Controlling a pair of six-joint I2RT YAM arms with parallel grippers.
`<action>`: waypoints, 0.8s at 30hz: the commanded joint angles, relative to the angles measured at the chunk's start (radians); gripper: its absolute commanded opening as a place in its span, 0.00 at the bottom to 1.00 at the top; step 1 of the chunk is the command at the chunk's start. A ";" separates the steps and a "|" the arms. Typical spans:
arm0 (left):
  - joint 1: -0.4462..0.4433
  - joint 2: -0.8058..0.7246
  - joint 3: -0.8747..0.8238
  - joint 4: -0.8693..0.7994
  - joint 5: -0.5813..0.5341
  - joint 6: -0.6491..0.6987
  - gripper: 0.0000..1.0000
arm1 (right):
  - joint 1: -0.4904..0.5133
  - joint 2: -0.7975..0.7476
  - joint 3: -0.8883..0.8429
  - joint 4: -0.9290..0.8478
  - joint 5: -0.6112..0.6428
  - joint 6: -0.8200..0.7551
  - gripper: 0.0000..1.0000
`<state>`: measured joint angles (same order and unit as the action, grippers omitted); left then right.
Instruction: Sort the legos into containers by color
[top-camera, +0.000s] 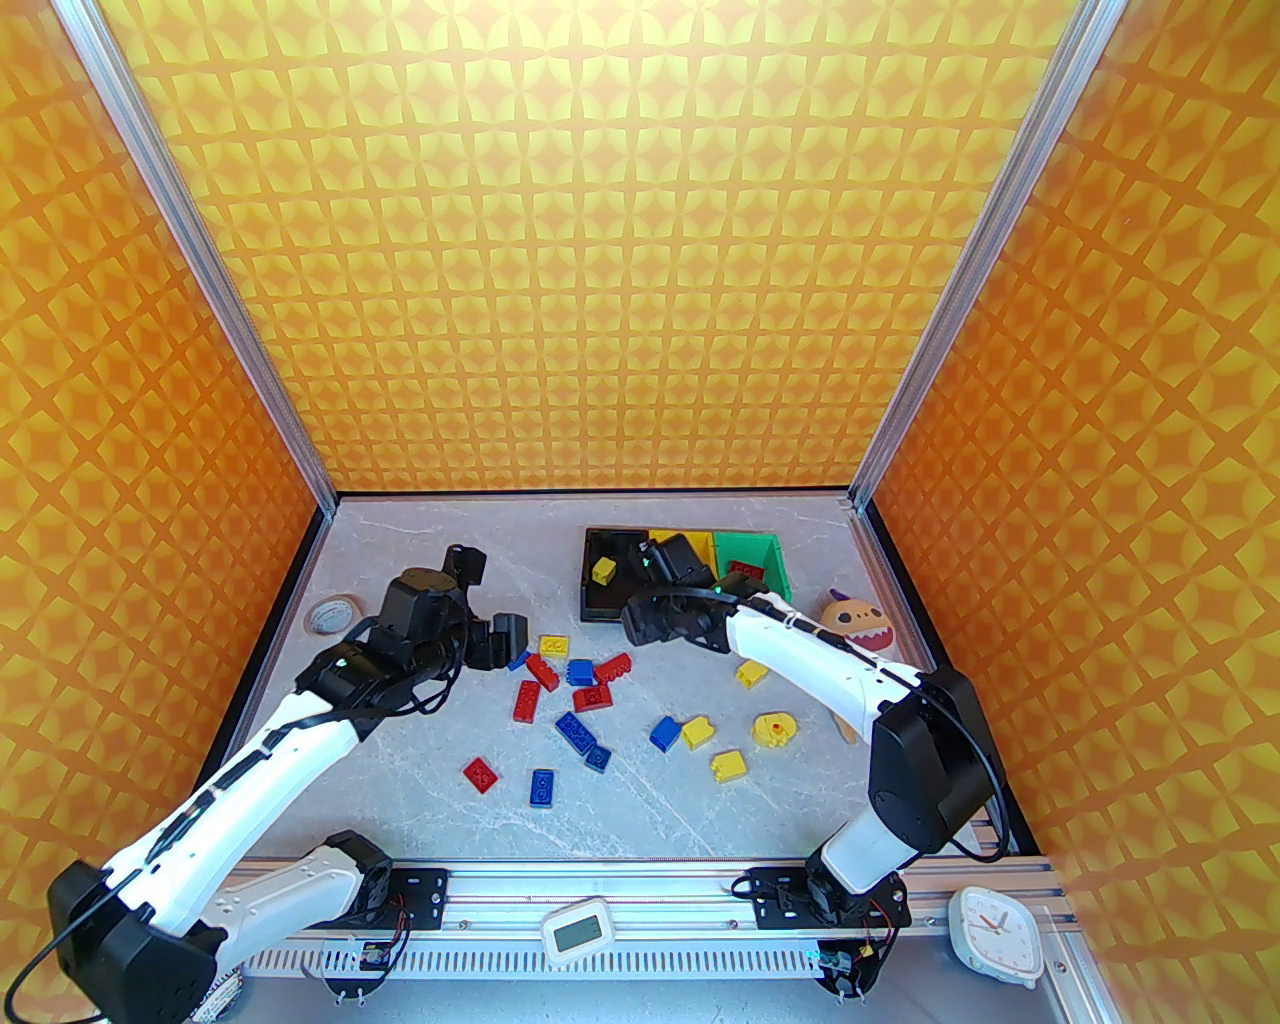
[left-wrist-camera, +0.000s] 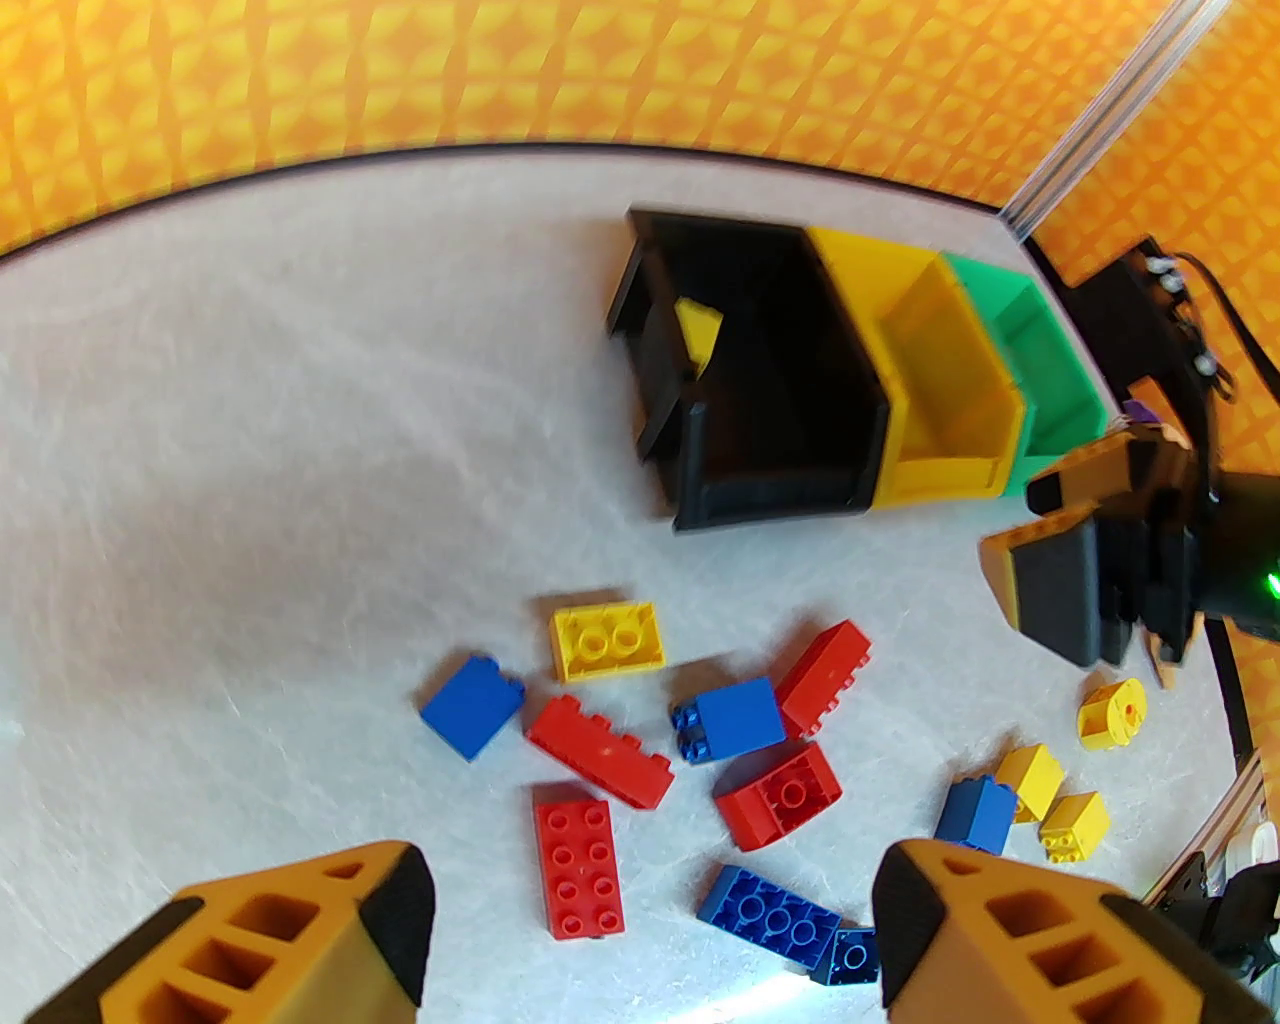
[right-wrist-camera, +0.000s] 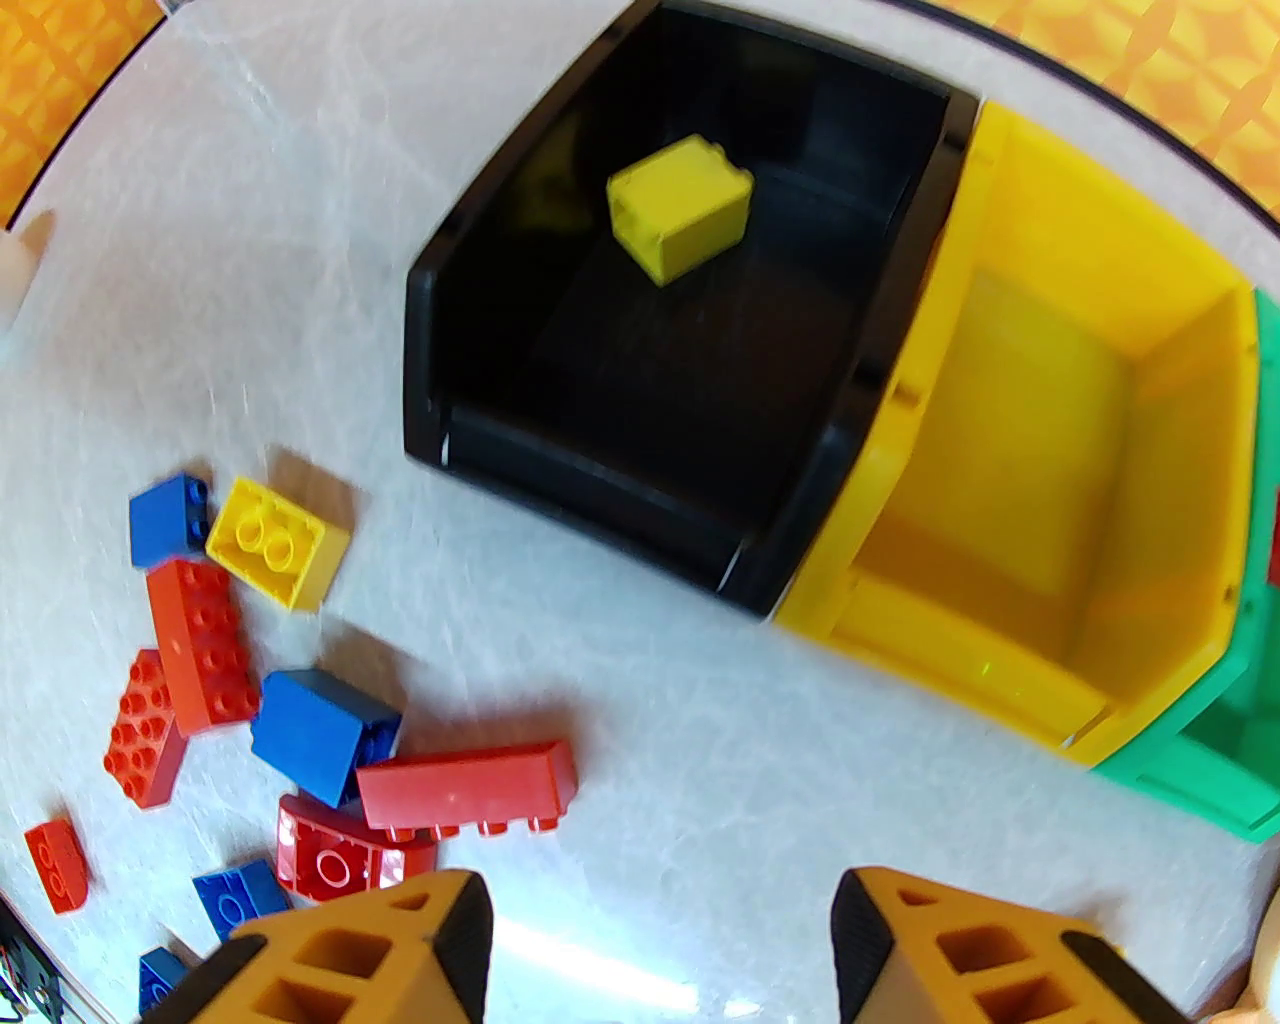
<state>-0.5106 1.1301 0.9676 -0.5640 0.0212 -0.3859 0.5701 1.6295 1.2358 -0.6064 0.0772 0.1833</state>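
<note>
Right pincer hung spread and empty before the black rectangular plastic bin; one yellow studded plastic brick lay inside, upper centre of frame. Left pincer was spread above loose red, blue and yellow bricks on the marbled tabletop. Sorting looked barely begun. Next move needs a descent onto one brick.

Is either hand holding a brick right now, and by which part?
Nothing is held: the left hand and right hand are both open and empty.

The top camera sits high over the near edge of the table and looks down on all of it. Both wrist cameras hang close over it. All three see the black bin: at 1 o'clock for the left wrist, 12 o'clock for the right.
</note>
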 joint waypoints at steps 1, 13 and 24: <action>-0.006 0.065 -0.041 -0.008 -0.002 -0.064 0.76 | -0.001 -0.042 -0.037 0.026 0.003 0.046 0.60; -0.018 0.496 0.158 0.003 0.001 -0.142 0.77 | -0.001 -0.102 -0.108 0.054 0.013 0.105 0.61; -0.038 0.750 0.367 -0.052 -0.024 -0.085 0.78 | -0.001 -0.160 -0.150 0.030 0.055 0.107 0.62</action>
<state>-0.5373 1.8423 1.2854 -0.5716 0.0208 -0.4934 0.5694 1.5059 1.1004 -0.5686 0.0990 0.2771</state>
